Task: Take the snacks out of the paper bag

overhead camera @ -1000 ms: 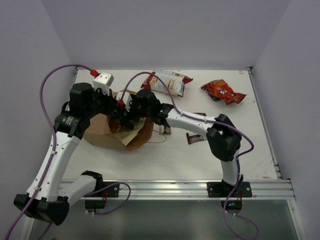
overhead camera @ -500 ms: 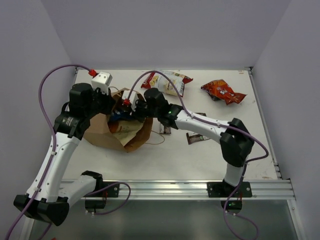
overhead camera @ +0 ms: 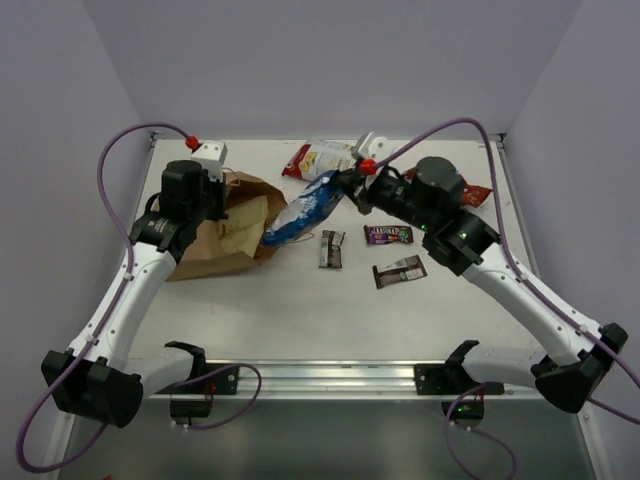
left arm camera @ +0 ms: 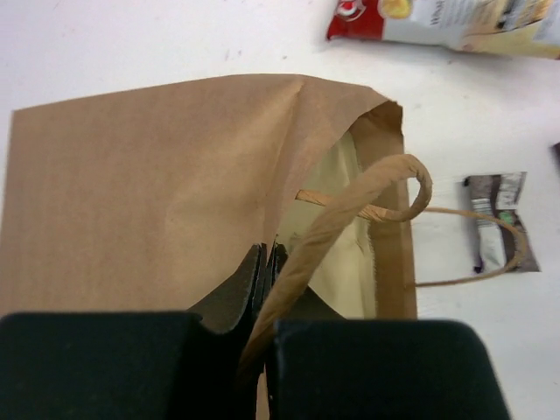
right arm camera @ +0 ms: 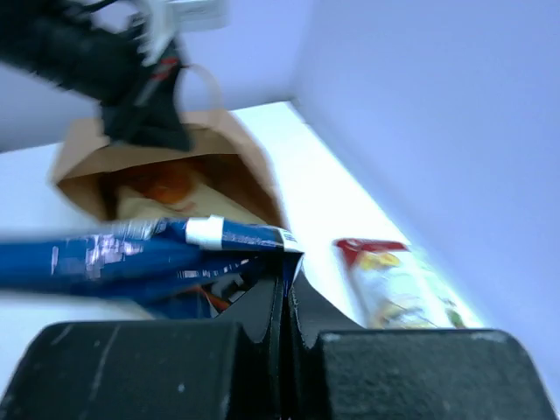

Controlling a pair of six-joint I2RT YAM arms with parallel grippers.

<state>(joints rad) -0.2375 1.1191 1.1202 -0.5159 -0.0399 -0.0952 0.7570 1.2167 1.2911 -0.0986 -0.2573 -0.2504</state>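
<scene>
The brown paper bag [overhead camera: 222, 236] lies on its side at the left, mouth toward the middle. My left gripper [overhead camera: 214, 192] is shut on its upper rim [left arm camera: 267, 254], and a loop handle [left arm camera: 354, 206] curls beside the fingers. My right gripper [overhead camera: 346, 186] is shut on the corner of a blue-white chip packet [overhead camera: 300, 210] [right arm camera: 131, 258], which hangs outside the bag's mouth. A tan-orange packet [right arm camera: 166, 188] shows inside the bag [right arm camera: 219, 144]. On the table lie a white-red chip bag [overhead camera: 320, 160], an orange-red one [overhead camera: 478, 194] partly behind my right arm, and three candy bars [overhead camera: 330, 250] [overhead camera: 388, 234] [overhead camera: 400, 271].
White walls close the table at the back and sides. A metal rail [overhead camera: 330, 378] runs along the near edge between the arm bases. The bag's second handle [left arm camera: 477, 262] loops round a candy bar [left arm camera: 497, 219].
My right gripper closed inside the bag, then drew back to the right with the blue-white packet. The bag sagged flatter. My left gripper kept its hold on the rim.
</scene>
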